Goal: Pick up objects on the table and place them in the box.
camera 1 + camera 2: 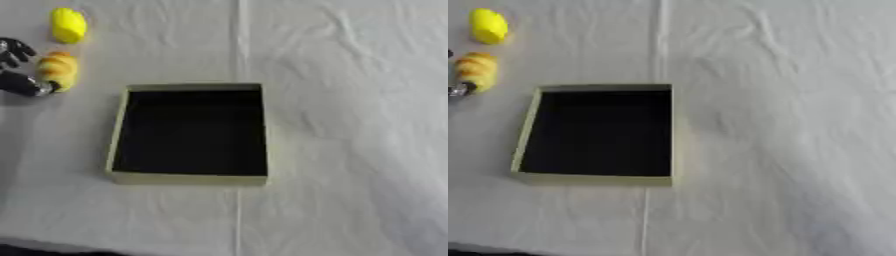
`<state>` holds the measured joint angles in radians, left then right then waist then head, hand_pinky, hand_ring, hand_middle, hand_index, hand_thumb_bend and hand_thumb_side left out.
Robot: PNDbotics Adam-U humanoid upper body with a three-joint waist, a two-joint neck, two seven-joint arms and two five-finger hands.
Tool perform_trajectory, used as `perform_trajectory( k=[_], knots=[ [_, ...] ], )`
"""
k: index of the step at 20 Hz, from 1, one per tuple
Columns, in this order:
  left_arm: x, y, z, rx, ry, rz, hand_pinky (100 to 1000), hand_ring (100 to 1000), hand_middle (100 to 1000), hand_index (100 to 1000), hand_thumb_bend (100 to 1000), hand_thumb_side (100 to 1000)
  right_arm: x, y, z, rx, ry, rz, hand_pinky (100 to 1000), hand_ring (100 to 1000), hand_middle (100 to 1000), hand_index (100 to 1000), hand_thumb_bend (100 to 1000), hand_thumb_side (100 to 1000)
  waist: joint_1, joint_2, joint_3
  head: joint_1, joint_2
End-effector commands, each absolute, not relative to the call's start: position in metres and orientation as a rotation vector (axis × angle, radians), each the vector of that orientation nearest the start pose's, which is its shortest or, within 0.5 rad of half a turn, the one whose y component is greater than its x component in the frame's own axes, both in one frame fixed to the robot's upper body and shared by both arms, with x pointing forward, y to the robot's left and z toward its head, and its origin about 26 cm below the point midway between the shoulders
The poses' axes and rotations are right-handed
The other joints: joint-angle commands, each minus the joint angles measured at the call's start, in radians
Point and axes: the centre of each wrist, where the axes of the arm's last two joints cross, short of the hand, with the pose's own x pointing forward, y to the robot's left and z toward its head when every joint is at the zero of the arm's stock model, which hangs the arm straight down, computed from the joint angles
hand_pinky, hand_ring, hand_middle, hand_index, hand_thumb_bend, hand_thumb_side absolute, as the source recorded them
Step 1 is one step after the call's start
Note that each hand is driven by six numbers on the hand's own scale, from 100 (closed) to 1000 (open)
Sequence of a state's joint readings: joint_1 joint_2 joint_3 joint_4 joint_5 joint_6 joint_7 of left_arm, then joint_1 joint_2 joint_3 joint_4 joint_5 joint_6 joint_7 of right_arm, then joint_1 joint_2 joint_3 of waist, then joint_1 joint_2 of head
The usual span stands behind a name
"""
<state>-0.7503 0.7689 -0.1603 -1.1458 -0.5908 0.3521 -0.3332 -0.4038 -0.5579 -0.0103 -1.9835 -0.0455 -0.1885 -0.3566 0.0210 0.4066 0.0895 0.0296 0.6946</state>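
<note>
A shallow pale-green box point(115, 134) with a dark, empty inside lies open in the middle of the white cloth. At the far left, a striped orange-yellow, croissant-shaped object point(59, 70) lies beside my left hand point(19, 82). The hand comes in from the left edge with its fingers point(12, 51) spread above and left of that object, apart from it. Its thumb tip reaches the object's lower end. A bright yellow, lemon-like object point(67, 25) lies further back, free of the hand. My right hand shows in neither view.
White wrinkled cloth point(350, 125) covers the table, with a fold line running front to back past the box. A dark strip point(35, 250) shows at the lower left edge.
</note>
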Motion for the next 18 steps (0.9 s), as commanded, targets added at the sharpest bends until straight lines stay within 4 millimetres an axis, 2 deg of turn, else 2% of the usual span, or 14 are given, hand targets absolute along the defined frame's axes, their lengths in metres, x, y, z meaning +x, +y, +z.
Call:
perform_trajectory(
  k=[1,3,5,7,8,10,14,18],
  knots=[
    [0.422,0.391,0.238,1.064,-1.132,-0.881,803,743,690,807,371,280,0.302,-0.285,0.259,0.524,3.563,-0.251,837,792,735,843,100,703,-0.002,-0.018,0.0,0.003,0.007],
    [0.422,0.392,0.237,1.052,-1.128,-0.882,793,735,673,791,309,279,0.302,-0.285,0.258,0.521,3.564,-0.249,837,791,734,843,100,705,-0.002,-0.016,0.001,0.005,0.007],
    [0.422,0.393,0.235,1.062,-1.115,-0.873,761,698,628,676,255,245,0.302,-0.284,0.258,0.513,3.568,-0.246,837,792,733,843,100,709,-0.002,-0.016,0.001,0.007,0.008],
    [0.422,0.393,0.235,1.094,-1.115,-0.865,741,671,605,626,193,219,0.302,-0.284,0.257,0.512,3.572,-0.249,837,791,732,843,100,710,-0.003,-0.016,0.001,0.007,0.008],
    [0.421,0.393,0.236,1.115,-1.123,-0.857,711,636,569,580,139,157,0.302,-0.285,0.257,0.512,3.572,-0.249,837,791,732,844,100,708,-0.004,-0.017,0.001,0.007,0.009],
    [0.417,0.391,0.242,1.167,-1.152,-0.839,702,623,563,551,109,119,0.302,-0.285,0.257,0.515,3.57,-0.247,837,791,732,843,100,708,-0.005,-0.017,0.002,0.006,0.009],
    [0.402,0.379,0.267,1.235,-1.265,-0.841,708,620,560,546,100,100,0.302,-0.286,0.257,0.522,3.569,-0.253,837,790,729,843,100,709,-0.007,-0.018,0.006,0.004,0.01],
    [0.372,0.349,0.303,1.26,-1.445,-0.906,713,617,558,544,100,100,0.301,-0.287,0.257,0.534,3.564,-0.253,838,788,728,842,100,702,-0.009,-0.018,0.012,0.001,0.009]
  ],
)
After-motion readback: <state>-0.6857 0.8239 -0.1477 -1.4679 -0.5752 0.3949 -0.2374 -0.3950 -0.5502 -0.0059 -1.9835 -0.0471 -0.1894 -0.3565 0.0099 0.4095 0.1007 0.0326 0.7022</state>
